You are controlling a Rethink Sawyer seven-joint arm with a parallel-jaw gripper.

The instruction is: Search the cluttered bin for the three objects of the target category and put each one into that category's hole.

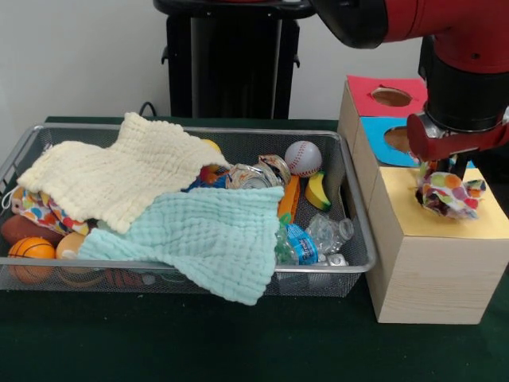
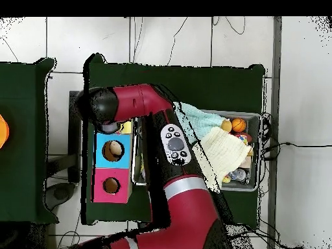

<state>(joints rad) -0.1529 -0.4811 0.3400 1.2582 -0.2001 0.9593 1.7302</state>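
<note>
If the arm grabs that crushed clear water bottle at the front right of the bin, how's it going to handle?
The water bottle looks crumpled and empty, so it is probably very light and likely to give further under a pinch. Its clear plastic may be slippery. It lies on its side against the wire bin beside the mint cloth, so a push would probably slide it rather than roll it.
</note>
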